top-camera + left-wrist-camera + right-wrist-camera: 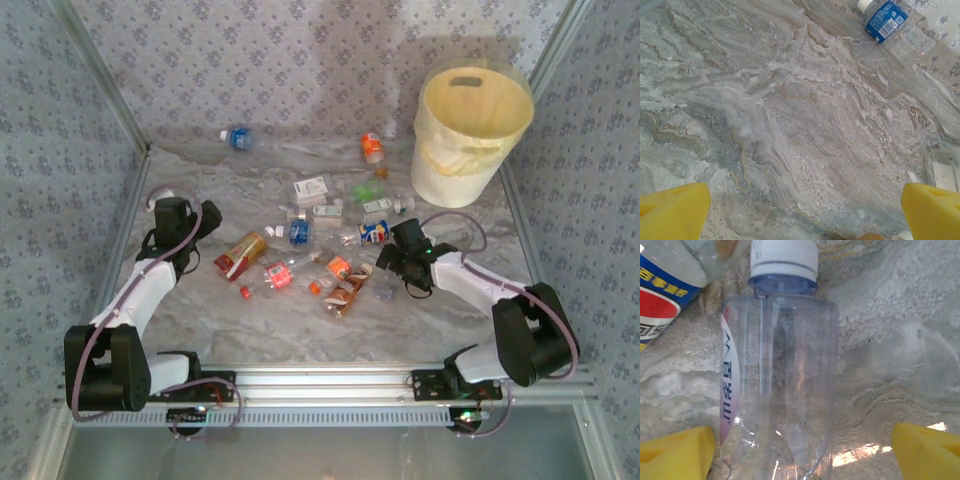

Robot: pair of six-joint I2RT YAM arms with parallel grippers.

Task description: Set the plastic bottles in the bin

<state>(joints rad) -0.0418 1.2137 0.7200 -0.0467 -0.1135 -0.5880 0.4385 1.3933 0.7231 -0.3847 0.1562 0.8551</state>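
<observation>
Top external view: the bin (455, 170) stood upright at the far right corner of the table (250, 320), close to the bottles (320, 240), most of which lay scattered in a loose cluster at mid-table between the two arms. Two lay apart near the far edge: a blue-label bottle (238, 138) toward the left and an orange bottle (372, 148) nearer the bin. The left gripper (200, 222) hung over the table just left of the cluster, near a red-brown bottle (240, 255). The right gripper (405, 258) was lowered at the cluster's right end. Left wrist view: the left gripper's yellow pads (675, 212) stood wide apart at the lower corners, with marbled table surface between them and nothing held. The blue-label bottle lay at the upper right. Right wrist view: the right gripper's pads (927, 452) were spread wide to either side of a clear bottle (780, 380) lying on the table, its white cap pointing away from the gripper. The pad at lower left sat just beside the bottle's labelled side, and whether it touched could not be told. The other pad was well apart, so the bottle was straddled, not clamped. A blue-and-red-label bottle (665, 285) lay beside the cap.
</observation>
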